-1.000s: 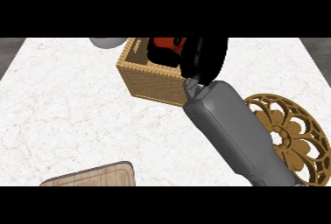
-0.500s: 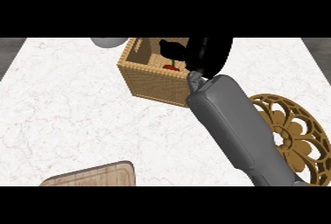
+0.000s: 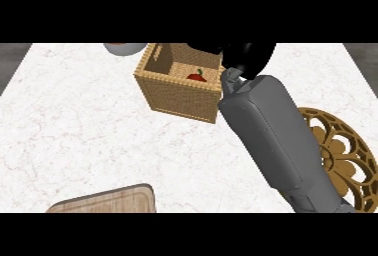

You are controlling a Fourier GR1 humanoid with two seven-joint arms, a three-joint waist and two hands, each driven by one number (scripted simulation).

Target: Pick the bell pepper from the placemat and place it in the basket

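The bell pepper [image 3: 196, 76] lies inside the basket [image 3: 179, 95], down on its floor toward the right side, red with a small dark stem showing. The right hand [image 3: 247, 57] hangs just beside it, over the basket's right rim and slightly above the pepper, and does not touch it. The hand holds nothing; it shows only as a black mass, and whether its fingers are straight or curled cannot be told. Its grey forearm [image 3: 269, 132] runs from the basket's right side down toward the lower edge of the view.

The basket is a square box of tan woven wicker with a finely meshed wall and a thicker rim; the pepper is the only thing seen in it. It stands on a white marble counter [image 3: 88, 135] with faint pinkish veins.

Right of the basket, partly under the forearm, lies the round placemat [image 3: 345, 155], golden brown with an openwork flower pattern. Well below the basket, a wooden cutting board [image 3: 111, 201] with rounded corners shows at the lower edge. Just beyond the basket's far left corner sits a grey rounded bowl [image 3: 124, 48], cut off by the view's edge.
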